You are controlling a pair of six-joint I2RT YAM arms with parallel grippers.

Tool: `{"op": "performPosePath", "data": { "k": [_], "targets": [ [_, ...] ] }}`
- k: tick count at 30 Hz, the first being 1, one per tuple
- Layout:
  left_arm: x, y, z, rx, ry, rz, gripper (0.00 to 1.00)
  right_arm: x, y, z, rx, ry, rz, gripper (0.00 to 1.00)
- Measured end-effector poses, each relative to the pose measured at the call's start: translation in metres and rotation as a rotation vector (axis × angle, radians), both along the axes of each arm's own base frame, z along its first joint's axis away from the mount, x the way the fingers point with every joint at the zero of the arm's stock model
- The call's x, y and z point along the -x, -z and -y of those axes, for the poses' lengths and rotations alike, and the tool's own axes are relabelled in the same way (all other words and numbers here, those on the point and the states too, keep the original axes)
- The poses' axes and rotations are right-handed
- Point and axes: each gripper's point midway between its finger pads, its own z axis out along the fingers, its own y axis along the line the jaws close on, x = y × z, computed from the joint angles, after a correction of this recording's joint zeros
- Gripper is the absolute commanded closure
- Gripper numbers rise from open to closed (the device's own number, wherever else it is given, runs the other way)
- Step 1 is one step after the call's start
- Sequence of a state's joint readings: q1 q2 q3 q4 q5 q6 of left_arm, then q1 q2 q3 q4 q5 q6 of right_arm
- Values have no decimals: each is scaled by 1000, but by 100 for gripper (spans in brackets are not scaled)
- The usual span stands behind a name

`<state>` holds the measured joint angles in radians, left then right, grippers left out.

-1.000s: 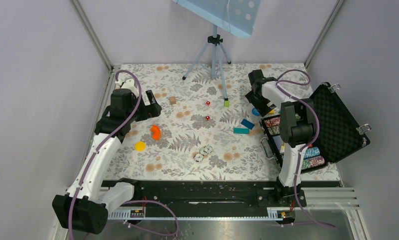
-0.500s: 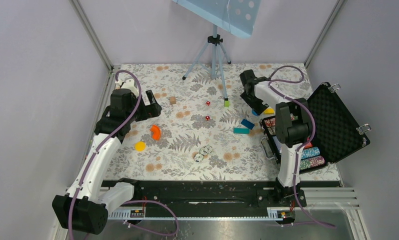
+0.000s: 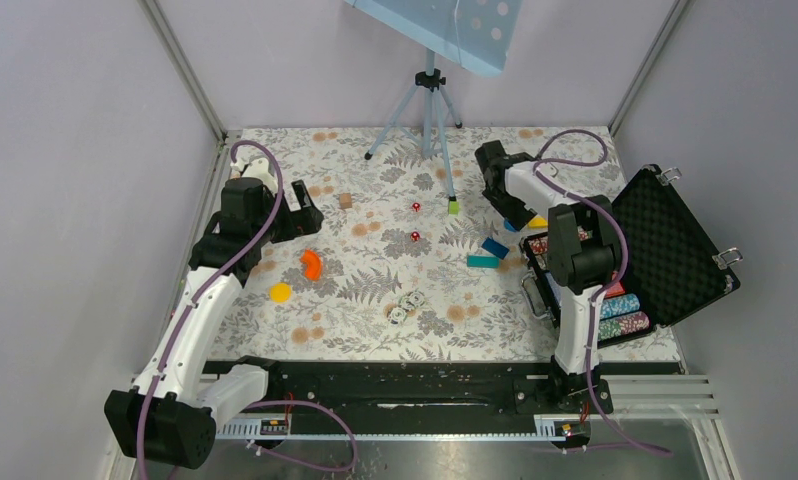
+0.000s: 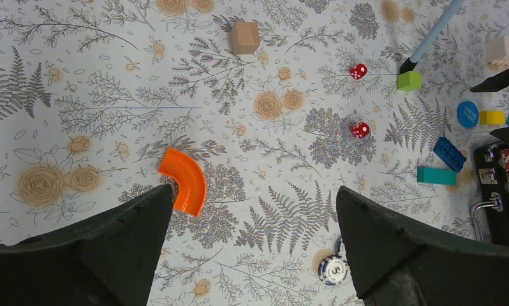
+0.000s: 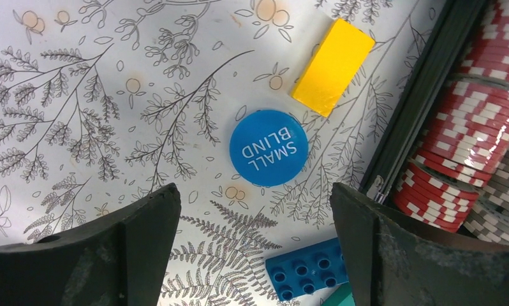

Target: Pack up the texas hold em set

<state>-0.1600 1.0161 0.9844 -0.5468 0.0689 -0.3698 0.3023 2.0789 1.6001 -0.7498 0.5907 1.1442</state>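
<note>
The black briefcase of the texas hold em set lies open at the right, its foam lid tilted back and rows of chips inside. My right gripper hangs open just left of the case. In the right wrist view a blue "SMALL BLIND" disc lies flat just ahead of the open right gripper, with red-and-white chips in the case beside it. Loose chips and two red dice lie mid-table. My left gripper hovers open and empty at the far left.
An orange curved piece, a yellow disc, a wooden cube, a green cube, teal and blue bricks and a yellow block lie scattered. A tripod stands at the back.
My right gripper has turned slightly, staying near the blue disc, and its jaws have narrowed a little. The left arm has not moved.
</note>
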Motion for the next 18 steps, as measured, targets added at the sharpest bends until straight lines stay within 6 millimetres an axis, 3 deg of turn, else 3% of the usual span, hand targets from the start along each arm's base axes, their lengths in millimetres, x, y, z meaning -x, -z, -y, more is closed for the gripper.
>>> {"op": "performPosePath", "data": {
  "k": [18],
  "targets": [
    [2,5,4,-2,13,-9,1,26,15,-2,-7,242,68,2]
  ]
}}
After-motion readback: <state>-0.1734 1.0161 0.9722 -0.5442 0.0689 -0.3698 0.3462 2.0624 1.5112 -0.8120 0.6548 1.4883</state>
